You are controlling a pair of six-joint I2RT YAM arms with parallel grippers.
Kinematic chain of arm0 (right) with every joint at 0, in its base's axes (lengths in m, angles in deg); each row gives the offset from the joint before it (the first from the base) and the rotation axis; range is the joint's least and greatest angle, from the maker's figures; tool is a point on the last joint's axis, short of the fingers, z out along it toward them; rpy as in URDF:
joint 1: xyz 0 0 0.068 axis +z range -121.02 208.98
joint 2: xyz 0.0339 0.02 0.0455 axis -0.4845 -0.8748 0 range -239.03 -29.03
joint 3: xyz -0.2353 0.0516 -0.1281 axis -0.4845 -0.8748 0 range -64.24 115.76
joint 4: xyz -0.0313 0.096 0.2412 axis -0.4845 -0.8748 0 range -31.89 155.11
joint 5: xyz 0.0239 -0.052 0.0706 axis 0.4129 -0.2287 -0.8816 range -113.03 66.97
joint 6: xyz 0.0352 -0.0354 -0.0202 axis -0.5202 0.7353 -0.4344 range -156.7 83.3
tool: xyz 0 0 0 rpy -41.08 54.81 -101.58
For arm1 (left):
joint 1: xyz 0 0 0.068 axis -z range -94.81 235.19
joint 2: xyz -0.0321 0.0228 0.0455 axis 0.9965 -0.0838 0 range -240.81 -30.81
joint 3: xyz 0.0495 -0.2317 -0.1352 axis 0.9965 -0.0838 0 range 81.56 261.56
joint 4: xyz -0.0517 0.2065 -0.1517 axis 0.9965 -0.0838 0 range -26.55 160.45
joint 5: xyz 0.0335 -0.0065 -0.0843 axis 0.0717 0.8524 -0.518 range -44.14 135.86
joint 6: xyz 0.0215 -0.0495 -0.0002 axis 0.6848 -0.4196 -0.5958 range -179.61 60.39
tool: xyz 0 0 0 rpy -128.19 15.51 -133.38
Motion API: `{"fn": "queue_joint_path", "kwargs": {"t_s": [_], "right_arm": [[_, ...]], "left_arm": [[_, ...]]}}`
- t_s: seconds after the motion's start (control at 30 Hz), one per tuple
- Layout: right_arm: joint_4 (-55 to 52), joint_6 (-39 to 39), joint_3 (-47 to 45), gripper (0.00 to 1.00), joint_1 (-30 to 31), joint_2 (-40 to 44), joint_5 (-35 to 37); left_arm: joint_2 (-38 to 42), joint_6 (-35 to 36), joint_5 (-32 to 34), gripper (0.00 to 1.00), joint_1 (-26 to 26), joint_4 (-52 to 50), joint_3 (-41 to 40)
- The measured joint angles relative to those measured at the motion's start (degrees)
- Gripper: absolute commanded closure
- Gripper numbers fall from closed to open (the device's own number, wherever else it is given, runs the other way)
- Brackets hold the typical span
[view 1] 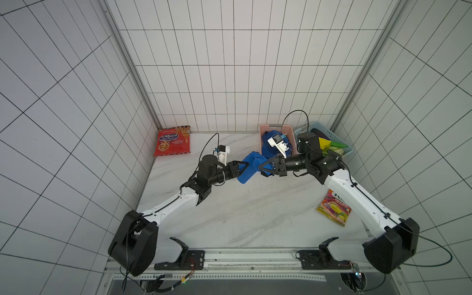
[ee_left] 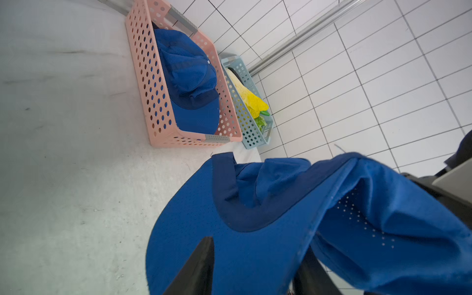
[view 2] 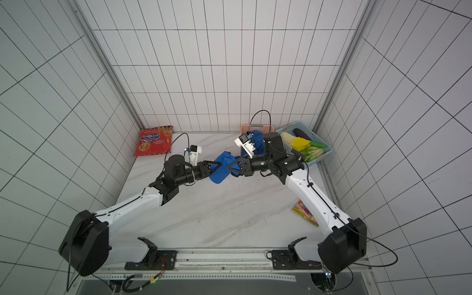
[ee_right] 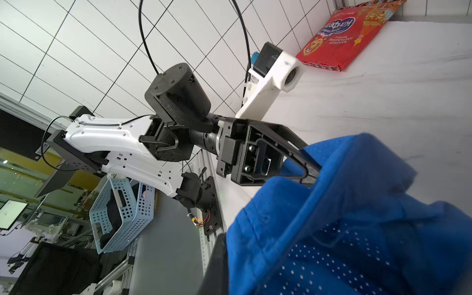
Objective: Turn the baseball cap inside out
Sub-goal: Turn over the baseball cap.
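Note:
The blue baseball cap (view 1: 251, 166) (view 2: 221, 171) hangs crumpled above the middle of the marble table, between my two grippers. In the left wrist view its brim and dark inner band (ee_left: 255, 204) face the camera. My left gripper (view 1: 245, 167) (ee_left: 258, 245) stands open, its fingers spread on either side of the brim; the right wrist view shows them (ee_right: 310, 161) at the cap's edge. My right gripper (view 1: 261, 168) (ee_right: 229, 255) is shut on the cap's perforated crown fabric (ee_right: 332, 229) from the opposite side.
A pink basket (view 1: 265, 127) (ee_left: 148, 76) at the back holds another blue cap (ee_left: 189, 76). Beside it a light-blue basket (view 1: 320, 125) holds vegetables. A red snack bag (view 1: 172, 140) leans in the back left corner. A small colourful pack (view 1: 334, 212) lies under the right arm.

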Motion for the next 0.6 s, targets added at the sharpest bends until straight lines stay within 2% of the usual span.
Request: {"fn": "queue_joint_path", "kwargs": {"t_s": [0.13,0.23,0.33,0.43,0.6], "right_arm": [[1.79,-2.32,-1.01,1.00,-1.11,0.00,0.04],[2.38,-3.82,-1.68,1.00,-1.62,0.00,0.13],[3.08,-5.22,-1.79,1.00,-2.12,0.00,0.11],[3.96,-6.43,-1.79,1.00,-2.27,0.00,-0.04],[6.14,-8.83,-1.79,1.00,-2.27,-0.02,-0.79]], "left_arm": [[2.95,0.61,1.88,0.09,-1.27,-2.67,-2.60],[8.11,2.56,3.78,0.03,-1.90,-5.84,-4.96],[13.14,5.57,4.28,0.04,-1.97,-7.48,-5.66],[16.37,8.98,1.84,0.07,-1.95,-6.62,-5.68],[14.38,11.56,-5.66,0.23,-0.87,-3.43,-5.18]]}}
